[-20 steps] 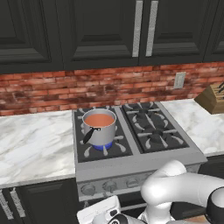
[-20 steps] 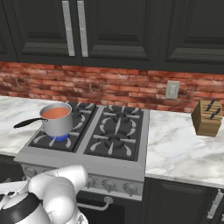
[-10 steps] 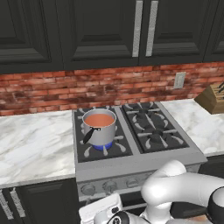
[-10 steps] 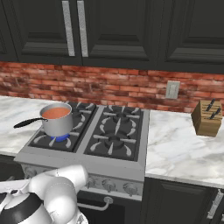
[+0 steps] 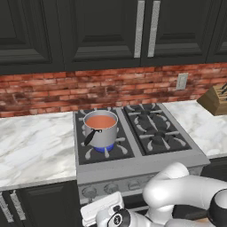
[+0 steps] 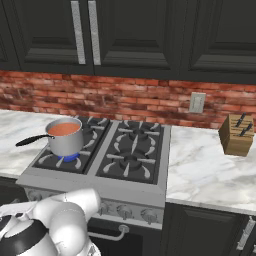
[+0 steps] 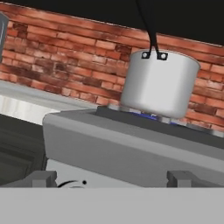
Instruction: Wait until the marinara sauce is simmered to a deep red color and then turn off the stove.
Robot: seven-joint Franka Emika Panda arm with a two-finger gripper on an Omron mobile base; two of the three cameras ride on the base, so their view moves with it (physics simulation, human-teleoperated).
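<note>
The marinara sauce (image 5: 100, 121) is an orange-red disc in a small steel saucepan (image 7: 159, 83) on the front-left burner of the stove (image 5: 146, 155). A blue flame (image 5: 104, 149) burns under the pan. From the right, the sauce (image 6: 65, 129) looks the same colour and the black handle (image 6: 31, 140) points left. Round grey knobs (image 6: 125, 212) line the stove front. My gripper (image 7: 111, 179) is low in front of the stove, below the pan's level, open with nothing between its fingertips (image 7: 39, 178).
Marble counters (image 5: 35, 146) flank the stove. A wooden knife block (image 6: 236, 134) stands on the right counter below a wall outlet (image 6: 197, 102). Dark cabinets (image 5: 102, 31) hang above the brick backsplash (image 6: 125, 95). The oven handle (image 6: 107, 236) runs under the knobs.
</note>
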